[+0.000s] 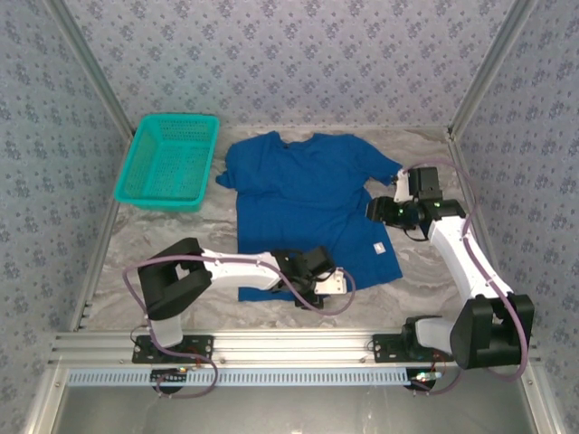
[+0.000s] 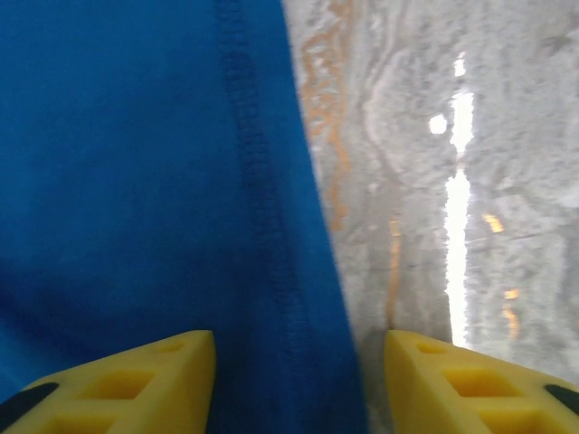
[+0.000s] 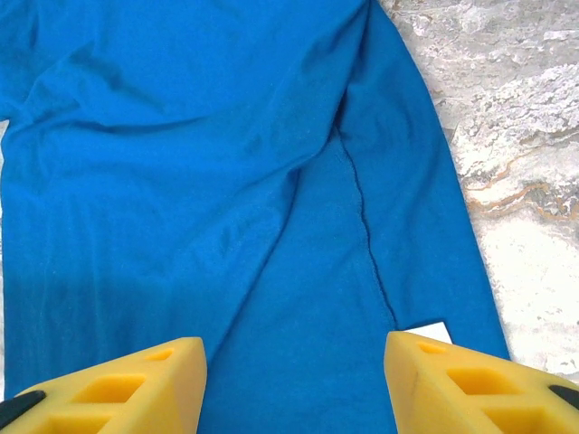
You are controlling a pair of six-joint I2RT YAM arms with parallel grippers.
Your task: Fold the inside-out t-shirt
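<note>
Teal mesh basket (image 1: 168, 161) on marbled table (image 1: 136, 244), back-left corner

The top external view looks steeply down from above and behind the arm bases, far enough back to take in the whole bench (image 1: 425, 271), the papered walls (image 1: 298, 54) and the entire t-shirt (image 1: 308, 199). The left wrist view sits very close over the t-shirt's stitched hem, looking past the left gripper (image 2: 298, 362), with cloth on its left and bare bench on its right; the top view covers this strip too. The right wrist view stands further off, looking past the right gripper (image 3: 295, 362) across a seam and the t-shirt's edge.
</note>
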